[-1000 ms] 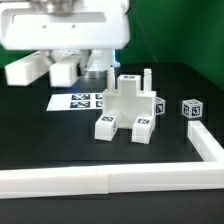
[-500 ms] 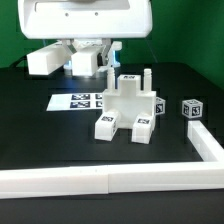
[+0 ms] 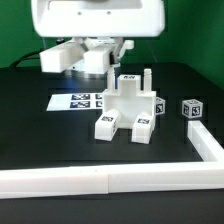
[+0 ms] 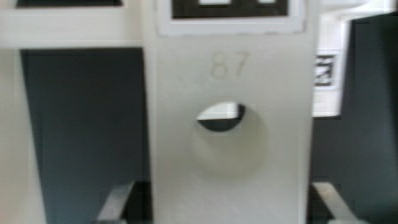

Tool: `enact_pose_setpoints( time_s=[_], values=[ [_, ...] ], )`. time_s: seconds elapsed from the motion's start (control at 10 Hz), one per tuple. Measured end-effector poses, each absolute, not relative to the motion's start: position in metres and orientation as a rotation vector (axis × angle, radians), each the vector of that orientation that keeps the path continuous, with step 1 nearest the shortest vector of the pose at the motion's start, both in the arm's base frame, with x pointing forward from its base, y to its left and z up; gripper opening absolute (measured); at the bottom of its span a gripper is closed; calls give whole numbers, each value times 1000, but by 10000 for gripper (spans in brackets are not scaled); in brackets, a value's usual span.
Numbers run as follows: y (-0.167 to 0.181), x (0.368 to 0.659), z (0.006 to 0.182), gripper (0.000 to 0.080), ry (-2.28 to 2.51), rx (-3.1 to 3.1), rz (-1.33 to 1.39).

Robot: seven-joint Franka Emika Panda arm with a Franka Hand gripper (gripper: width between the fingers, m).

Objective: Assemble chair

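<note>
The partly built chair (image 3: 126,106) stands mid-table: a white blocky body with two tagged feet toward the front and two short posts sticking up. My gripper (image 3: 96,62) hangs behind and above it, toward the exterior view's left, shut on a flat white chair piece (image 3: 58,57) that juts out to the left. In the wrist view this held piece (image 4: 222,150) fills the middle, with a round hole and a tag at its far end. It sits between my gripper's (image 4: 226,203) two fingers (image 4: 125,203). A loose tagged cube (image 3: 191,108) lies to the chair's right.
The marker board (image 3: 79,101) lies flat to the left of the chair. A long white border rail (image 3: 100,180) runs along the front and turns back along the exterior view's right (image 3: 208,145). The table is black.
The arm has shifted toward the exterior view's right, carrying the held white piece with it. The chair, cube and marker board have not moved.
</note>
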State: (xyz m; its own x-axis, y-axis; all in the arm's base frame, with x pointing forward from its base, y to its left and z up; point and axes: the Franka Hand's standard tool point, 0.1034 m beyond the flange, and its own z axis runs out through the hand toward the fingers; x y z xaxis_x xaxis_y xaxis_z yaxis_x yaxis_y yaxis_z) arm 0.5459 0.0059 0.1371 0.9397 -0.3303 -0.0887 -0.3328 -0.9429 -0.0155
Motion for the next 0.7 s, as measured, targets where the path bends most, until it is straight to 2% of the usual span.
enact_pose_setpoints(
  time_s=[0.2,0.7],
  values=[
    [31,549,137,288,417,-3108,124],
    [34,548,134,288,405,-3112,131]
  ],
)
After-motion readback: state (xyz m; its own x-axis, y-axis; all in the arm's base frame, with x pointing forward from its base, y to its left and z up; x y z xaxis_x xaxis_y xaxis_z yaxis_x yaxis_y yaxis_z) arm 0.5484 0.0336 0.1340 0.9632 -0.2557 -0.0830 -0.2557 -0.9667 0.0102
